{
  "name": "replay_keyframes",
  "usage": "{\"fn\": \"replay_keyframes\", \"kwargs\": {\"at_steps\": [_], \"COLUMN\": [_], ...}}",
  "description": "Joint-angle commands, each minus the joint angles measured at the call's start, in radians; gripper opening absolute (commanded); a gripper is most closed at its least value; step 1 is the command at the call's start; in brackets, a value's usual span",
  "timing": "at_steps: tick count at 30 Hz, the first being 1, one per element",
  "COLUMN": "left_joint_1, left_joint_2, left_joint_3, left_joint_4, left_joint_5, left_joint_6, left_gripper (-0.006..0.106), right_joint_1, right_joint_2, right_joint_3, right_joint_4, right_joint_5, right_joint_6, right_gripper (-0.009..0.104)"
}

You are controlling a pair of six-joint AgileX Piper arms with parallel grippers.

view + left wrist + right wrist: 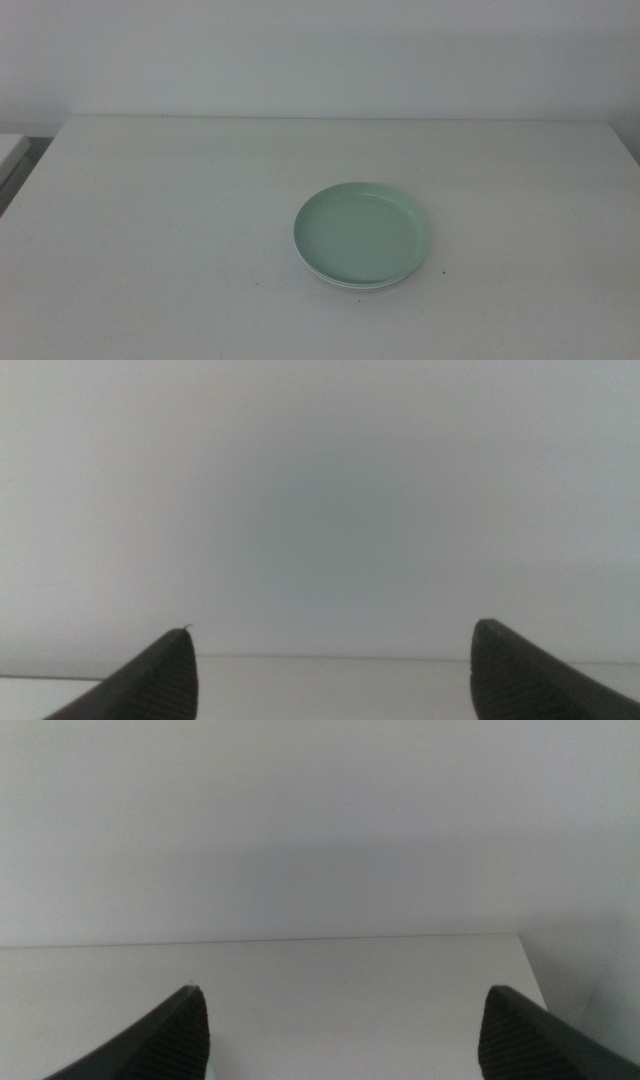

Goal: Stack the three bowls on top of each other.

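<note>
In the middle view, the mint green bowl point(362, 233) is seen topping a stack right of the table point(150, 220) centre, pale rims point(355, 284) showing beneath; stacking is judged complete. In the left wrist view, the left gripper point(330, 660) is spread, empty. In the right wrist view, the right gripper point(345, 1020) is likewise parted, holding nothing.

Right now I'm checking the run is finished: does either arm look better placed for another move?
Neither. The mint green bowl already tops the stack, a white rim showing beneath. Left gripper and right gripper both wait open, outside the middle view.
</note>
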Motion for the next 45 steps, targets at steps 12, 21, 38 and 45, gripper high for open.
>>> {"fn": "replay_keyframes", "kwargs": {"at_steps": [12,21,38,45], "left_joint_1": [0.006,0.006,0.006,0.006], "left_joint_2": [-0.004,-0.236,-0.656,-0.656], "left_joint_3": [0.01,0.392,0.933,0.933], "left_joint_4": [0.023,0.017,-0.041,-0.079], "left_joint_5": [-0.007,-0.22,-0.299,-0.302], "left_joint_6": [-0.011,-0.011,-0.011,-0.011], "left_gripper": [0.094,0.094,0.094,0.094], "right_joint_1": [-0.008,-0.008,-0.008,-0.008], "right_joint_2": [-0.012,-0.301,-0.716,-0.716], "right_joint_3": [0.011,0.479,1.063,1.063], "right_joint_4": [-0.01,-0.005,-0.012,0.005], "right_joint_5": [-0.011,-0.406,-0.487,-0.512], "right_joint_6": [-0.002,-0.002,-0.002,-0.002], "right_gripper": [0.093,0.093,0.093,0.093]}}
